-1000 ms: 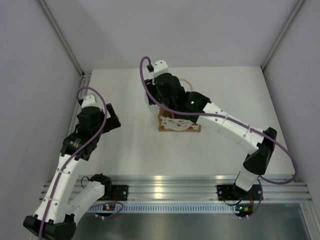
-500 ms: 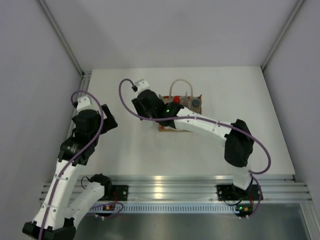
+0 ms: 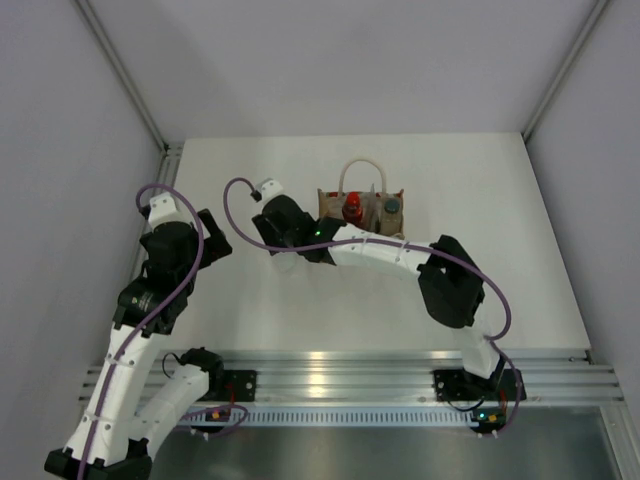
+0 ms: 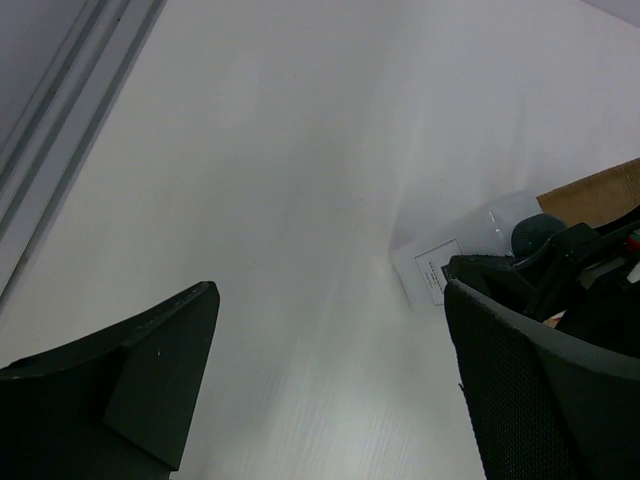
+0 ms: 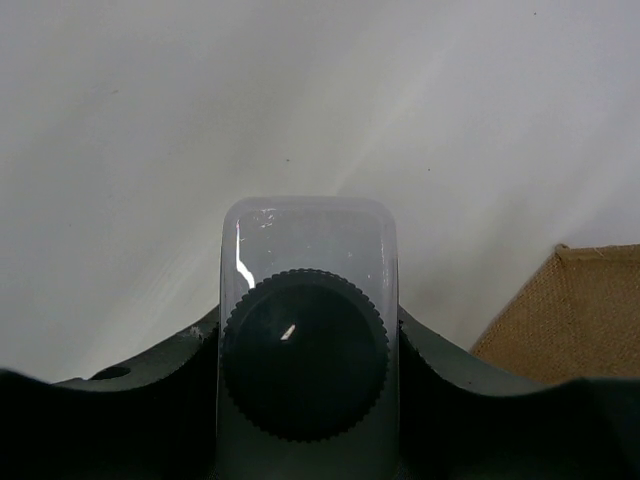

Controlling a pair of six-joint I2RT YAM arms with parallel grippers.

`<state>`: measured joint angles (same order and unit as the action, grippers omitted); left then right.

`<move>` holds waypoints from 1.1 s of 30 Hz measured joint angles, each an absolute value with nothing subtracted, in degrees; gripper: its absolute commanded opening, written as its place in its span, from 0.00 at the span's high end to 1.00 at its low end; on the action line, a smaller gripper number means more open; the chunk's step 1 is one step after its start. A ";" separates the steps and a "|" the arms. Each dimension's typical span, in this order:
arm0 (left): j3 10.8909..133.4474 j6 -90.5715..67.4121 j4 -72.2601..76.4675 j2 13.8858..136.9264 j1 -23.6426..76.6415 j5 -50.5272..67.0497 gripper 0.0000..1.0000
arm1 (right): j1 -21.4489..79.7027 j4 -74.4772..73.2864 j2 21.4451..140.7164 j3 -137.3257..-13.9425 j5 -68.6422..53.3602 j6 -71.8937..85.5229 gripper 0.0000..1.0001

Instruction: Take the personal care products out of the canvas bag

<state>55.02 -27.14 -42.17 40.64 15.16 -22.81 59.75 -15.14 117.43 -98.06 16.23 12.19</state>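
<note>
The canvas bag (image 3: 330, 197) stands upright at the back middle of the table, its rope handle (image 3: 362, 165) looped above it. The red nozzle-topped bottle (image 3: 352, 208) and the pale cream bottle with grey cap (image 3: 391, 207) stand inside it. I cannot make out the flat beige pouch. My right gripper (image 3: 286, 246) is to the left of the bag, shut on the white bottle with dark grey cap (image 5: 308, 340); its fingers (image 5: 150, 385) press both sides. The bottle (image 4: 440, 268) and a corner of the bag (image 4: 600, 190) show in the left wrist view. My left gripper (image 3: 214, 236) is open and empty, left of the bottle.
The bag's corner (image 5: 575, 310) sits just right of the held bottle in the right wrist view. A metal rail (image 3: 330, 365) runs along the table's near edge. Grey walls close in the left, back and right sides.
My right gripper has lifted off the bag and swung left with the white bottle in it, uncovering the bag's top. The left arm shifted slightly left.
</note>
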 measured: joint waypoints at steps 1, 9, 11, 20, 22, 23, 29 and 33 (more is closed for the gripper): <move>55.02 -27.14 -42.17 40.64 15.16 -22.83 0.02 | 59.79 -14.59 117.69 -97.89 16.05 12.19 1.00; 55.00 -27.14 -42.15 40.62 15.16 -22.98 0.02 | 59.88 -12.47 119.11 -97.38 15.51 11.97 0.77; 54.98 -27.14 -42.17 40.62 15.16 -23.00 0.02 | 59.90 -11.88 119.11 -97.03 15.49 11.88 0.69; 54.94 -27.14 -42.15 40.62 15.16 -23.00 0.02 | 59.90 -8.32 119.00 -96.40 15.03 11.51 0.29; 54.94 -27.14 -42.17 40.62 15.16 -23.03 0.02 | 59.90 -8.10 118.69 -96.40 15.05 11.44 0.28; 54.94 -27.14 -42.15 40.62 15.16 -23.00 0.02 | 59.90 -8.12 118.41 -96.36 15.05 11.33 0.27; 54.94 -27.14 -42.15 40.62 15.16 -23.00 0.02 | 59.90 -8.23 114.61 -95.94 15.14 10.52 0.24; 54.94 -27.14 -42.17 40.62 15.16 -22.98 0.02 | 59.88 -8.19 109.82 -94.45 15.25 10.15 0.21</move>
